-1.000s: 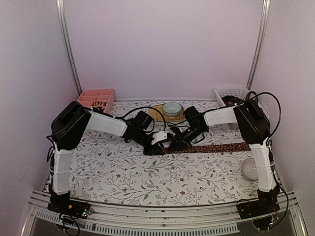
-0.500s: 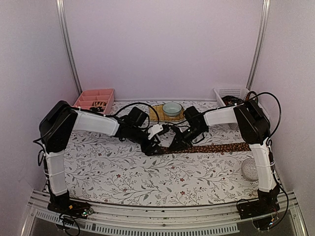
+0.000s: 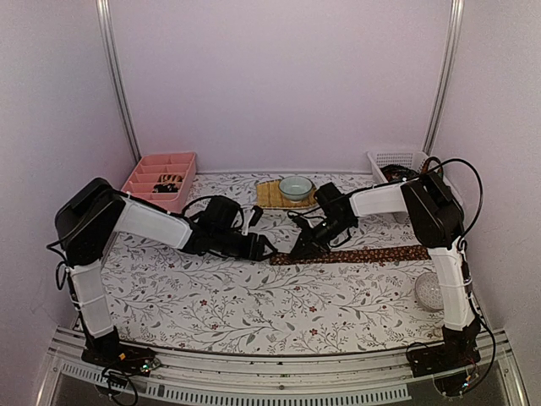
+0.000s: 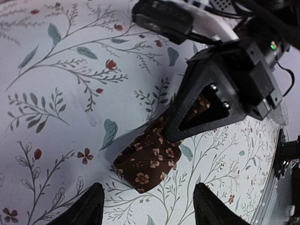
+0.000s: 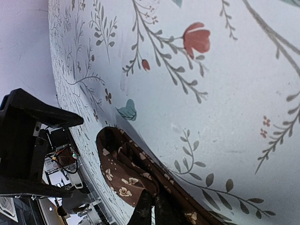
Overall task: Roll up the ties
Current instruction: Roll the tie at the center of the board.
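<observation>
From above, the tie (image 3: 363,253) lies flat across the flowered table (image 3: 211,296), running from the centre towards the right edge. The right gripper (image 3: 303,247) is down on its left end. The left gripper (image 3: 258,247) sits low just to the left of that end, apart from it. At the back left a pink tray (image 3: 145,172) holds a dark roll (image 3: 170,179) in one compartment. A bowl (image 3: 295,187) stands on a yellowish mat (image 3: 269,196) at the back centre, and a white basket (image 3: 396,158) is in the back right corner. In the left wrist view, the left gripper (image 4: 149,199) is spread wide with only tablecloth between its fingers (image 4: 89,206). Just beyond them lies the tie's (image 4: 149,161) end, folded over into a short thick pad. The right gripper (image 4: 176,131) narrows to a point on the cloth behind that fold. In the right wrist view, the right gripper (image 5: 152,208) is pinched together on the tie (image 5: 123,169), whose folded end rests on the table.
</observation>
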You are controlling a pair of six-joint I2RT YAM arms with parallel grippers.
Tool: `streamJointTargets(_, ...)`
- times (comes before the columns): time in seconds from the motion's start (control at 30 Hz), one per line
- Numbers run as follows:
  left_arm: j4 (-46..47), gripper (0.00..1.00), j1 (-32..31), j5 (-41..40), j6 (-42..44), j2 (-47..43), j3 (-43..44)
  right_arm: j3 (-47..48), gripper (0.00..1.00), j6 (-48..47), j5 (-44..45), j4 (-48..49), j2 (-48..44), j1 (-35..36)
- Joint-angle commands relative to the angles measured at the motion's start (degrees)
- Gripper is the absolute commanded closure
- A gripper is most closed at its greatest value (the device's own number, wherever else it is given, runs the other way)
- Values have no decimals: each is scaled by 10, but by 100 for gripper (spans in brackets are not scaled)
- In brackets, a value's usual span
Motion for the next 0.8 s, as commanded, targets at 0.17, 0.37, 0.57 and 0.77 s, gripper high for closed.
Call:
streamJointTargets(0.17,112,37,-6,-38,-199,62,-30,-7,97,-1,13,7,24,3)
streamJointTargets(0.37,166,43,-9,4,-258,97,-35,-9,97,-1,14,8,23,4)
streamJointTargets(0.57,188,47,-17,23,-283,110,-42,-8,98,1,13,9,23,4)
streamJointTargets(0.77,195,50,-27,33,-300,121,-44,-8,98,4,12,11,23,5)
